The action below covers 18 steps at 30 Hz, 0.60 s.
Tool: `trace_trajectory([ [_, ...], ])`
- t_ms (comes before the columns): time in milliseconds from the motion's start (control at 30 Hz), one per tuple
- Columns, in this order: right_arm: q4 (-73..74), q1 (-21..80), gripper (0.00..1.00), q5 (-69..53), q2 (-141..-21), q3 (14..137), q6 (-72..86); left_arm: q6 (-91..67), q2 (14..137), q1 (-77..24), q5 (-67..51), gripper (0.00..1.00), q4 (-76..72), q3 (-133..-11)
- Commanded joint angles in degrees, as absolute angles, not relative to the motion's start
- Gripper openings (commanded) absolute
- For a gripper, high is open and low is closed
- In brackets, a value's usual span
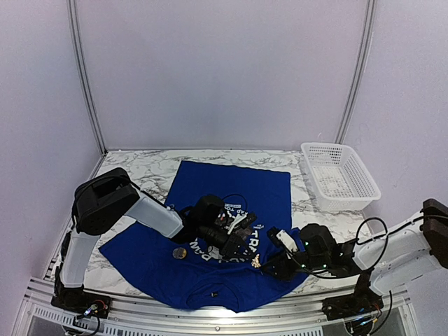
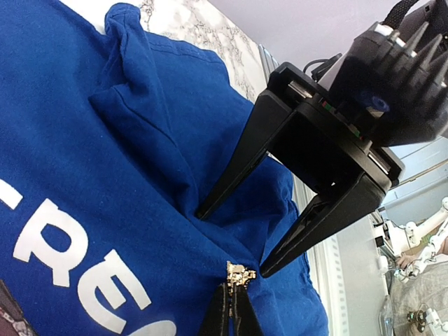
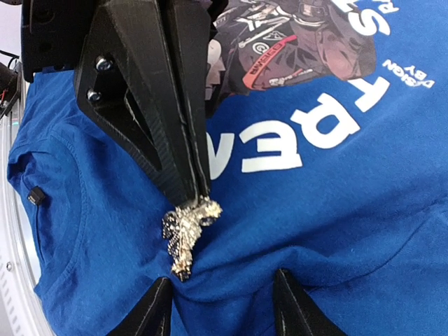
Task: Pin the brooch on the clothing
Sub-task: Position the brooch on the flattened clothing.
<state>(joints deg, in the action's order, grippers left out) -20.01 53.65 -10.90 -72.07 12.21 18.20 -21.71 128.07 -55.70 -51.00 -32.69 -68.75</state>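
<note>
The royal-blue T-shirt (image 1: 231,185) lies flat on the marble table, its white lettering and dark chest graphic under the arms. My left gripper (image 1: 250,252) is shut on a small sparkly gold brooch (image 1: 256,262) and holds it against the shirt near the collar. The left wrist view shows the brooch (image 2: 240,274) at my shut fingertips. My right gripper (image 1: 270,264) is open; its tips press on the cloth either side of a raised fold (image 3: 231,266), right below the brooch (image 3: 185,234). The right gripper also shows in the left wrist view (image 2: 232,243).
A white plastic basket (image 1: 339,175) stands at the back right. A small round dark-gold disc (image 1: 179,253) lies on the shirt's left side. A small black tag (image 3: 35,197) sits by the collar. The metal rail (image 1: 210,318) runs along the near edge.
</note>
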Motion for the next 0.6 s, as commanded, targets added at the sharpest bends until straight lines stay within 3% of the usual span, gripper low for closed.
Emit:
trace_trajectory([
  [0,-16.03,54.5,0.47,-11.45,-74.84,12.83,19.8,-20.61,127.58,-55.37,-52.2,0.0,-31.18,-68.2],
  [367,-3.71,54.65,0.48,-8.33,-66.38,19.49,18.01,-20.39,127.82,-54.76,-52.61,0.0,-30.19,-68.5],
  [567,8.64,57.1,0.48,7.01,-63.46,26.39,26.67,-20.49,127.36,-54.61,-53.53,0.0,-30.04,-68.07],
])
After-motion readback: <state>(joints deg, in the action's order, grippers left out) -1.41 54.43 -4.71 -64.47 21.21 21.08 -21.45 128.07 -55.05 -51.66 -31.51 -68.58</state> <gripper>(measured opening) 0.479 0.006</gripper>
